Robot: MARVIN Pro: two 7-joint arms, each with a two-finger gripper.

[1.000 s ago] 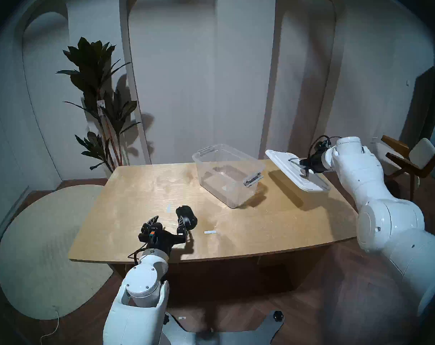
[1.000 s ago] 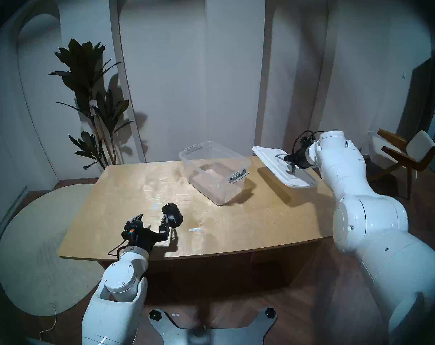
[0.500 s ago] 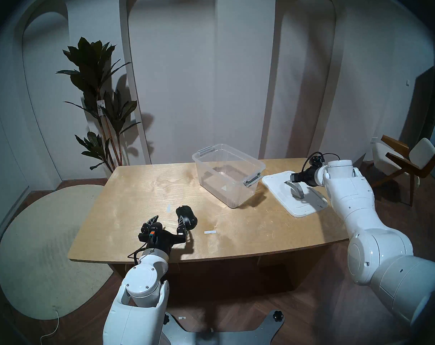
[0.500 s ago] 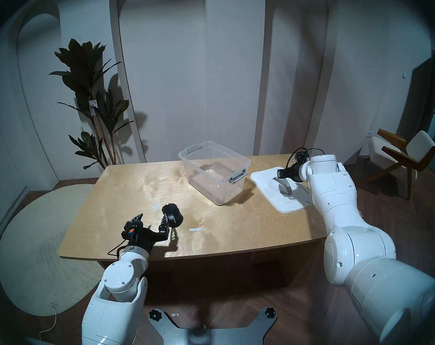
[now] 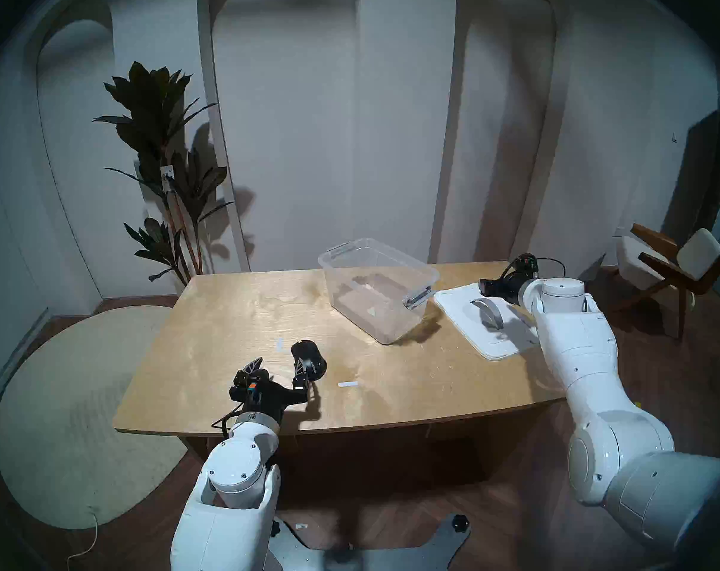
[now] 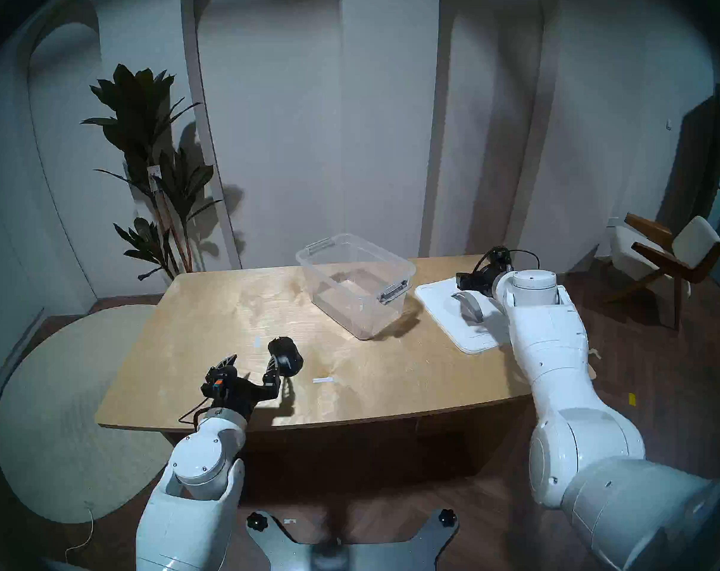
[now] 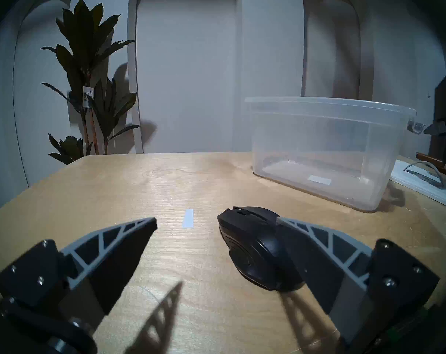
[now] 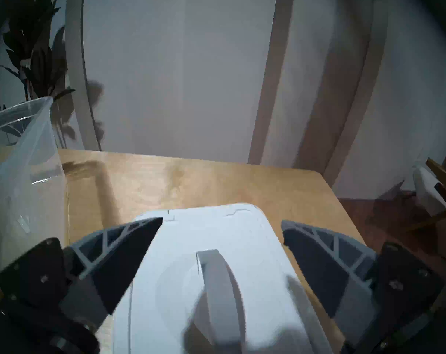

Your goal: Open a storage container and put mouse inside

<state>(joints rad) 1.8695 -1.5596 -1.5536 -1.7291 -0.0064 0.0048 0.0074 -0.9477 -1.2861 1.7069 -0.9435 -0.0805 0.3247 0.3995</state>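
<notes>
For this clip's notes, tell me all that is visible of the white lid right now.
The lid is a flat white plastic rectangle with rounded corners and a raised rim. It lies flat, top up, on the wooden table at its right end, beside the clear bin, not on it. Its grey arched handle stands upright at the middle. The right gripper hangs open above the handle, fingers to either side without touching it.
</notes>
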